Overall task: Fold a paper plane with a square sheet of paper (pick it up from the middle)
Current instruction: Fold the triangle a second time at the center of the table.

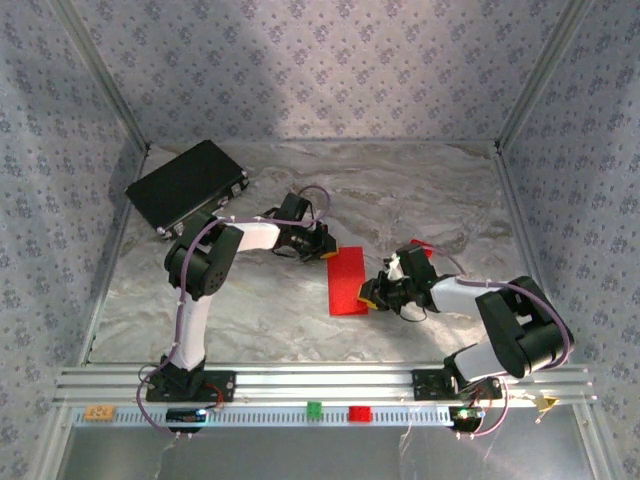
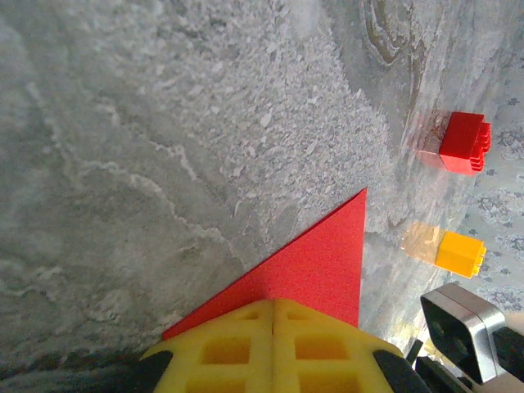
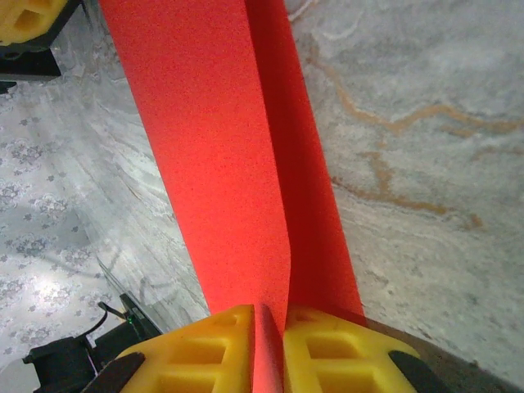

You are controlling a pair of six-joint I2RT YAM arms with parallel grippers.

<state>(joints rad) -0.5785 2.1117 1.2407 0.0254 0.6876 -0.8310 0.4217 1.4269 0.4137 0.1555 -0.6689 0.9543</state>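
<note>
The paper (image 1: 348,282) lies mid-table as a long strip, doubled along its length, between the two arms. No dart shape shows, so I judge this to be an early fold. The left pincer (image 2: 274,348) is closed, with its yellow pads meeting over the far end of the strip. The paper spreads flat from under them, so it looks more like pinning the paper to the table (image 1: 250,310) than pinching it, though I cannot tell for sure. An anchor there would stop the strip sliding.

The right pincer (image 3: 266,348) is part open around the near end. The red edge stands between its pads and one layer rises up from the crease — probably so the layer can be turned over or the crease pressed home. The red block (image 2: 463,143) and yellow block (image 2: 460,254) sit well apart from the paper.
</note>
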